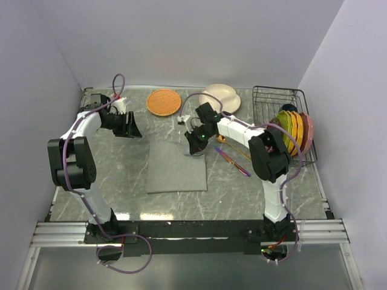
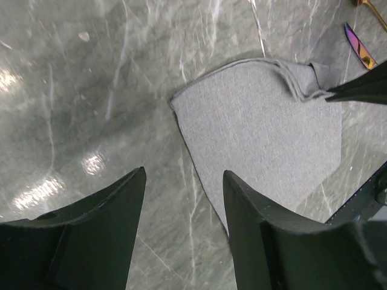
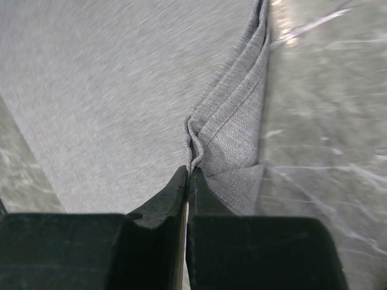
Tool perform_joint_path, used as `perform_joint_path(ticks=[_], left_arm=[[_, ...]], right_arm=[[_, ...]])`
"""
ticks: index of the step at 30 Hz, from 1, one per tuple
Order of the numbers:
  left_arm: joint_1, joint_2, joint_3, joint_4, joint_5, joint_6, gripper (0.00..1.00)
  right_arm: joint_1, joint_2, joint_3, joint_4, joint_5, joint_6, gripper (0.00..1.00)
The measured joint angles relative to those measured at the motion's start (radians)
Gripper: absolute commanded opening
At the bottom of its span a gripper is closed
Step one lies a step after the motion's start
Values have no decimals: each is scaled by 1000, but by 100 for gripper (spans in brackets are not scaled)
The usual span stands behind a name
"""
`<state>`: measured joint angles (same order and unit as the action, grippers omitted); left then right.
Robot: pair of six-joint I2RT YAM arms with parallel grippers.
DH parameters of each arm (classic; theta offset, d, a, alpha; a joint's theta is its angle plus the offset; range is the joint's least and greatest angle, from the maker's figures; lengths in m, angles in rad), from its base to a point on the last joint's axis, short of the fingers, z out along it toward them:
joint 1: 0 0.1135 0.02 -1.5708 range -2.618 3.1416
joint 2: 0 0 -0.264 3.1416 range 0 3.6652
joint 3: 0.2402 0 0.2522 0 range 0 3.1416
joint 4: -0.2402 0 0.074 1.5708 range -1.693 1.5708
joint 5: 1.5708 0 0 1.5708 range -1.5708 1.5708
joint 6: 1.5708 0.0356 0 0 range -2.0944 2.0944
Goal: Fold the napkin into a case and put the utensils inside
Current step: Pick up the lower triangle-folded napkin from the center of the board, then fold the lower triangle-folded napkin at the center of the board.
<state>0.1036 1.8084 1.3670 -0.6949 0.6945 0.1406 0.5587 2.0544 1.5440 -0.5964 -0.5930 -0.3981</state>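
Note:
The grey napkin (image 1: 175, 167) lies flat in the middle of the table. My right gripper (image 1: 195, 147) is shut on its far right corner and pinches a small fold of the cloth (image 3: 199, 142) between the fingertips. The napkin also shows in the left wrist view (image 2: 260, 127), with that corner bunched up. My left gripper (image 1: 132, 128) is open and empty above bare table, left of the napkin's far left corner. The purple knife (image 1: 233, 161) and the gold spoon (image 1: 231, 147) lie on the table right of the napkin; the knife tip shows in the left wrist view (image 2: 359, 46).
A round orange woven mat (image 1: 163, 102) and a cream bowl (image 1: 221, 96) sit at the back. A black wire rack (image 1: 284, 121) with several coloured plates (image 1: 294, 130) stands at the right.

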Motion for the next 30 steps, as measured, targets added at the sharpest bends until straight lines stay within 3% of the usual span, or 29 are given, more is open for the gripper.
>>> perform_joint_path(ticks=[18, 23, 30], left_arm=[[16, -80, -82, 6, 8, 21, 56], [15, -105, -95, -21, 62, 76, 47], [-34, -112, -107, -46, 117, 99, 48]], right_arm=[[48, -298, -343, 39, 7, -390, 0], [53, -309, -381, 43, 18, -446, 0], [69, -299, -377, 35, 31, -467, 0]])
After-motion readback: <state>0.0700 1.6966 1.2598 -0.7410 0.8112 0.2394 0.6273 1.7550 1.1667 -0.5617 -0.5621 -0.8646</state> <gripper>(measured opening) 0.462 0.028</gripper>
